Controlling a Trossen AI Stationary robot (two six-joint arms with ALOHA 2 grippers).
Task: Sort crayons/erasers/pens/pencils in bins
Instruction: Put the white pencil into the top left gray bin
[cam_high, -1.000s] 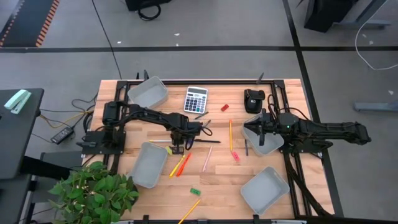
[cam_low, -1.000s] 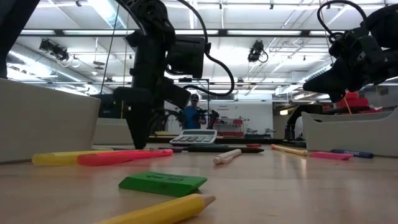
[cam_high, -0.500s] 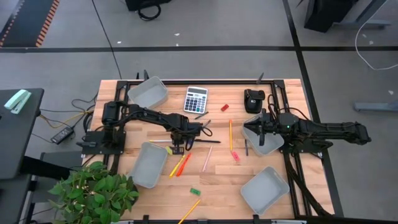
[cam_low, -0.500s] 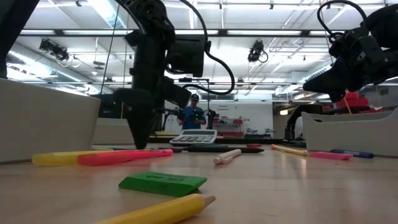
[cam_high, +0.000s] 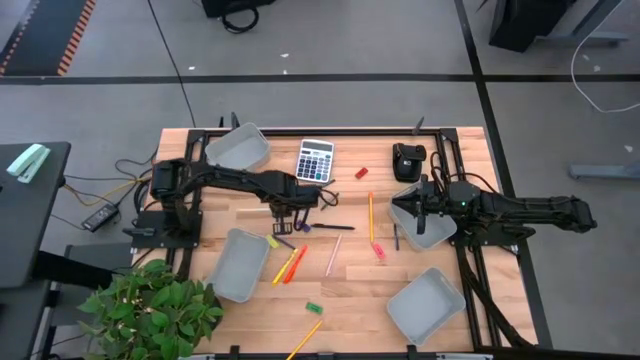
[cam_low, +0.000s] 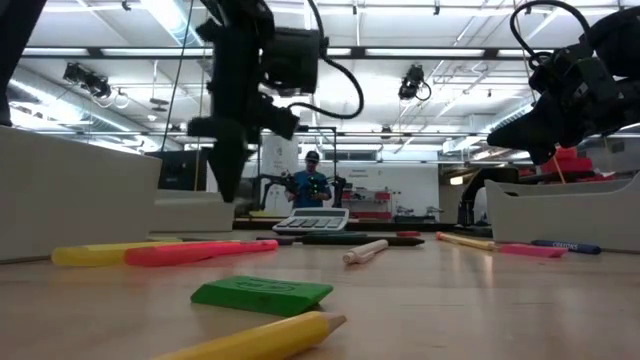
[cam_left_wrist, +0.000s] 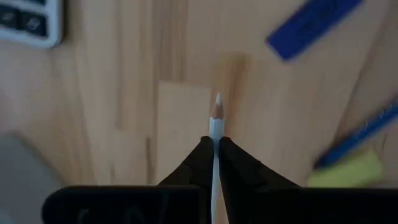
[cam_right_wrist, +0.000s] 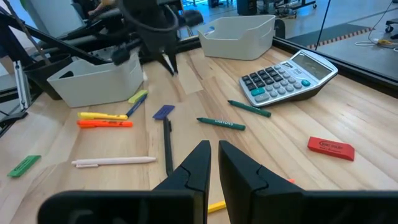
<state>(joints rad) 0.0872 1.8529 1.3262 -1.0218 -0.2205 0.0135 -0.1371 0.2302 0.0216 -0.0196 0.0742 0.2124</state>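
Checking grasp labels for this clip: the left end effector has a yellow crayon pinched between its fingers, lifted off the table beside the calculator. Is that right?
Not quite. The left end effector is shut on a thin pale pencil with a sharpened tip, not a yellow crayon; the left wrist view shows it. The rest holds: it is lifted off the table, beside the calculator.

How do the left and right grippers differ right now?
The left gripper is shut on a pale pencil; the right gripper carries nothing visible. The left gripper hangs above bare wood near the calculator; the right gripper hangs over a bin on the table's right side. Both are off the tabletop.
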